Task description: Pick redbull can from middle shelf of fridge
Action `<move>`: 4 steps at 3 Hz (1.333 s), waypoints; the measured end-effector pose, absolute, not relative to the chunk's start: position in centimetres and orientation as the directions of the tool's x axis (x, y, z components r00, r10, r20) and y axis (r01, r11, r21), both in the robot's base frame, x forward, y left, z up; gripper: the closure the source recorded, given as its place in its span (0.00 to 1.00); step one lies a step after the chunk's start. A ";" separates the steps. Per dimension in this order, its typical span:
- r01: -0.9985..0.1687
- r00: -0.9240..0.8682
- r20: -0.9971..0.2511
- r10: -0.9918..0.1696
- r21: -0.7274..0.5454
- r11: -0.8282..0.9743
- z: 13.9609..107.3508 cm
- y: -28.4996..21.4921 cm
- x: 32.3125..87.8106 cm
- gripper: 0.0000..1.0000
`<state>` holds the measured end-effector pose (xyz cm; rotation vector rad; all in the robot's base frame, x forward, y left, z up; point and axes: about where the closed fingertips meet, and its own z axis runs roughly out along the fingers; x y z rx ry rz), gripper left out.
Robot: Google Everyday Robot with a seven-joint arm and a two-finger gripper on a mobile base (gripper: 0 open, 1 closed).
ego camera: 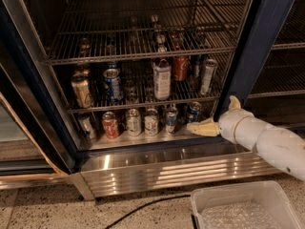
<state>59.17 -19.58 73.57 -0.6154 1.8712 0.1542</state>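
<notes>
The redbull can (pixel 208 75), slim and silvery with bluish patches, stands upright at the right end of the middle shelf (pixel 143 105), a wire rack in the fridge (pixel 245 51). A slim dark-blue can (pixel 196 65) and a red can (pixel 180 68) stand just left of it. My gripper (pixel 212 113), cream-coloured on a white arm, is open and empty. It is low at the fridge's right side, below the middle shelf and under the redbull can. One finger (pixel 201 128) points left over the steel floor, beside a blue can (pixel 193 112).
The middle shelf also holds a tall white can (pixel 162 78), a blue soda can (pixel 112 84) and a gold can (pixel 82 90). Several cans line the fridge floor (pixel 143 137). A white bin (pixel 238 206) sits on the ground front right, with a black cable (pixel 143 206) beside it.
</notes>
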 end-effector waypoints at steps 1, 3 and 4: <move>-0.504 -0.228 -0.914 -0.337 -0.186 0.843 72.2 -17.2 55.9 0.00; -0.608 -0.140 -0.941 -0.307 -0.163 0.777 73.2 -11.8 51.6 0.00; -0.641 -0.154 -0.936 -0.317 -0.149 0.753 72.6 -10.8 50.9 0.00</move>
